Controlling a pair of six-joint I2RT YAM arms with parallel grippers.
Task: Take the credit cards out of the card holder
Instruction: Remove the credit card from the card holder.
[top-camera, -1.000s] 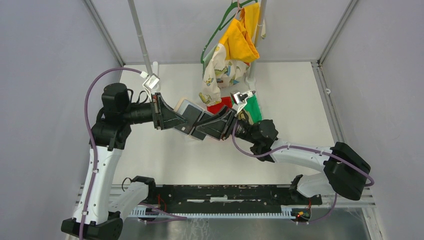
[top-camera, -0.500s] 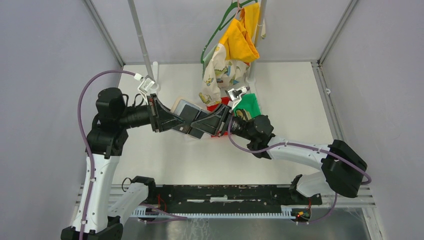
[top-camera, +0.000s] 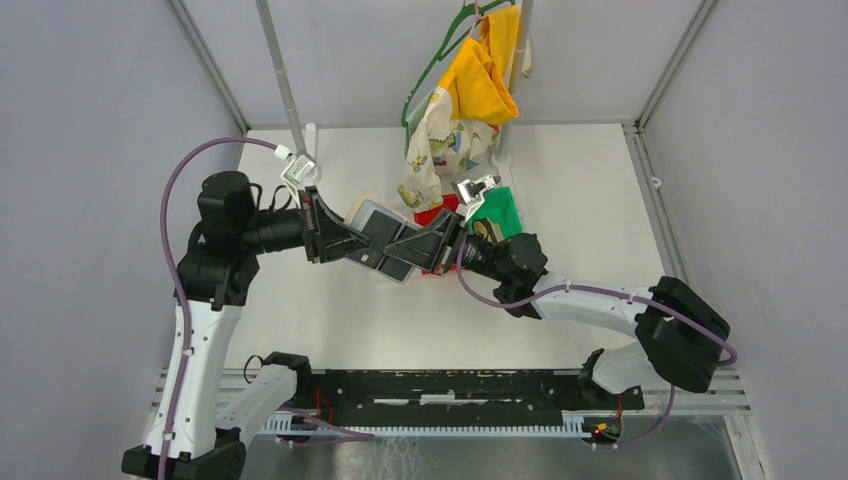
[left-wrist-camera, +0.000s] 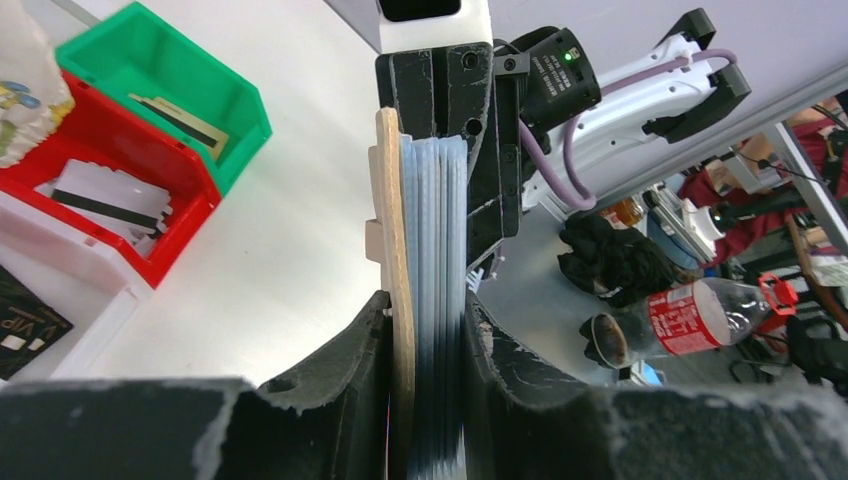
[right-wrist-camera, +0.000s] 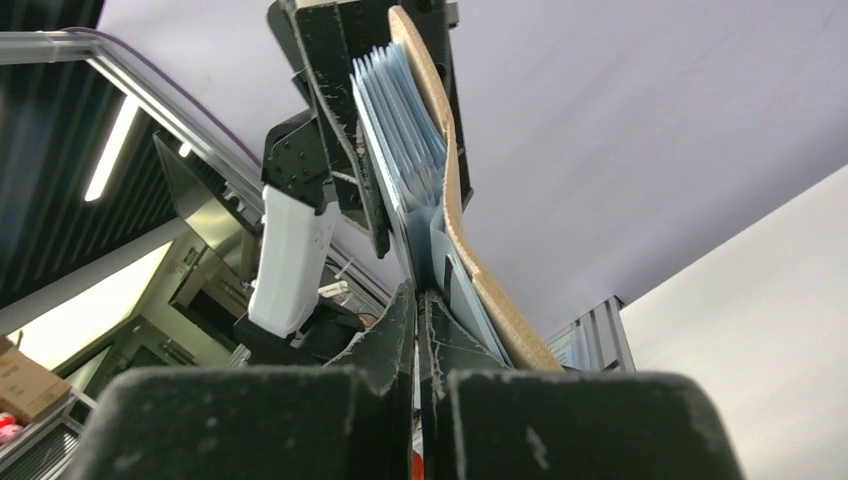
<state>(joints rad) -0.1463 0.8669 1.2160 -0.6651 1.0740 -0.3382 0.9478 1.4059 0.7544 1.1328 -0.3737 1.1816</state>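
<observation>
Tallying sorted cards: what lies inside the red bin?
The red bin holds overlapping pale grey cards, one showing a dark stripe. How many, and anything beneath them, is hidden; cloth covers its far corner.

One word comes through clearly in the left wrist view: "VIP", in pale letters on a black card (left-wrist-camera: 25, 335) at the left edge of the picture. Over on the right, a plastic bottle (left-wrist-camera: 700, 315) wears a red label, but its white lettering is too small to read. No other text can be read in any view.
</observation>
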